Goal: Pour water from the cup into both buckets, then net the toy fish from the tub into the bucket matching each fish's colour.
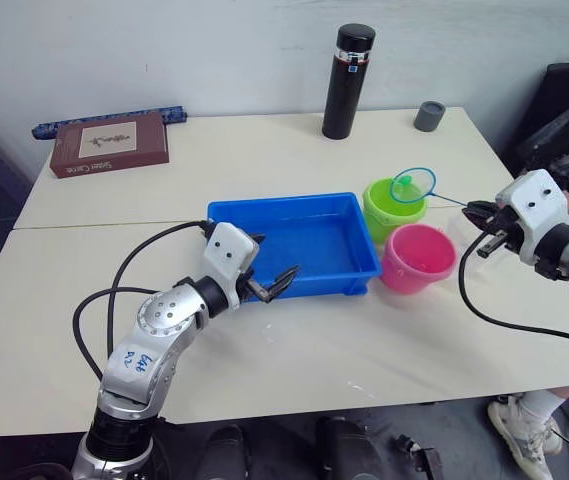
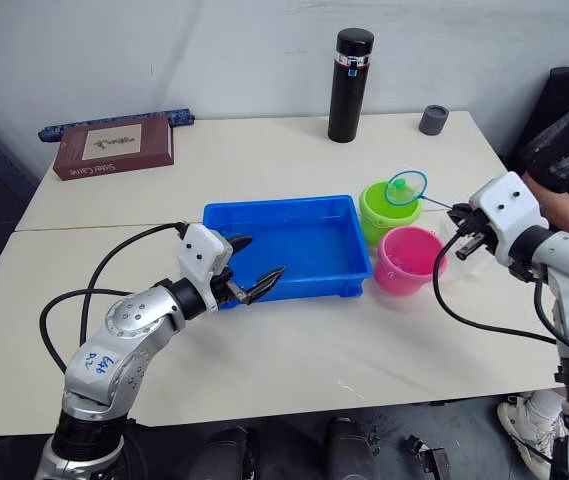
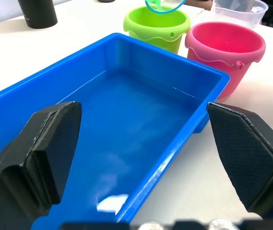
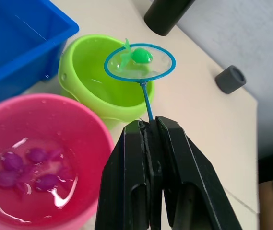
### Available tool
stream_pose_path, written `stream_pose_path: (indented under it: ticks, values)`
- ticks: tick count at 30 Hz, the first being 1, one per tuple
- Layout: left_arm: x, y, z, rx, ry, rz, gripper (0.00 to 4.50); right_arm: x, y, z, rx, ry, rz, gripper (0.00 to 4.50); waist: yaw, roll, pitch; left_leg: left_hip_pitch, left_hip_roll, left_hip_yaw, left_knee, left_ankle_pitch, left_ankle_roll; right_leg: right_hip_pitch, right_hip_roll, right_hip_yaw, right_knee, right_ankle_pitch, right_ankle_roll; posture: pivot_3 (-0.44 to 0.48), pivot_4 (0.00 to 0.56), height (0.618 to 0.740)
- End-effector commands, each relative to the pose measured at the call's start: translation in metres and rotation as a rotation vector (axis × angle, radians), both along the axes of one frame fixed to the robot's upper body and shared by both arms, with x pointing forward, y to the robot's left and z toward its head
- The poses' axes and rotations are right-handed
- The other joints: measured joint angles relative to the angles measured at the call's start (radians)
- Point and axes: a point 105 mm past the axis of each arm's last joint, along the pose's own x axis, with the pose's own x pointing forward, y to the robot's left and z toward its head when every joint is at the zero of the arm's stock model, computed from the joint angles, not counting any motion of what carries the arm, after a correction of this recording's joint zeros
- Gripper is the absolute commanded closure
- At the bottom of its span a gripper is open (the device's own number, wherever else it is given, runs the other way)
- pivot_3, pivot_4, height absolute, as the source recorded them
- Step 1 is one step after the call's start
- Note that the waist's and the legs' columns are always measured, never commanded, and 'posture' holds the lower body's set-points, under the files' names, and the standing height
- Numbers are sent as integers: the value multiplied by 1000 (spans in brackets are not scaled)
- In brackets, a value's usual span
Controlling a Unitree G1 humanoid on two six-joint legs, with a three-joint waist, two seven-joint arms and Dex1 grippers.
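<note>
Left eye view: left gripper (image 1: 276, 284) centre-left at the tub (image 1: 314, 240) rim, fingers apart, left wrist view: pink bucket (image 3: 227, 50) upper right, right wrist view: right gripper (image 4: 150, 132) fingers clamped on the net (image 4: 139, 62), green fish (image 4: 140, 55) inside, above the green bucket (image 4: 88, 81).

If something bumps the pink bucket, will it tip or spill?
The pink bucket holds shallow water and several fish, so it's probably bottom-weighted and unlikely to tip. A firm shove might still slosh water. It looks like light plastic, so likely slides easily.
</note>
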Motion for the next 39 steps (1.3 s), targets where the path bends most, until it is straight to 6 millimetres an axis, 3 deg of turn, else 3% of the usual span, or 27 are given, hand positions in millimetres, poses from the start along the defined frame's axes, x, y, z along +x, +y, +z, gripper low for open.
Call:
stream_pose_path:
  ticks: [1,12,23,26,33,39]
  values:
    - [-3,-3,8,-8,-36,-10,16,0,-4,11,-131,-93,-4,4500,0,0,0,0,0,0,0,0,0,0,0,0,0,0,0,0,150,740]
    - [-5,-1,6,-7,-34,-1,16,-3,-6,-7,-517,-204,83,4500,-1,0,0,1,0,0,0,2,-3,1,0,0,0,0,0,0,150,740]
    - [-6,-1,5,-6,-34,-1,16,1,4,16,-911,-494,174,4500,-4,0,0,2,0,0,1,5,-8,1,1,1,1,0,0,0,150,740]
    - [-6,-1,5,-7,-34,0,16,1,9,7,-1022,-504,244,4500,-3,0,0,2,0,0,0,6,-8,1,1,2,1,0,0,0,150,740]
    - [-6,-1,4,-9,-34,4,16,7,0,1,-1073,-497,229,4500,-4,0,0,2,0,1,1,6,-8,1,1,2,1,0,0,0,150,740]
    - [-7,-1,4,-10,-31,5,16,14,-6,12,-1106,-523,187,4500,-5,0,0,2,0,1,1,6,-8,1,1,2,2,0,0,0,150,740]
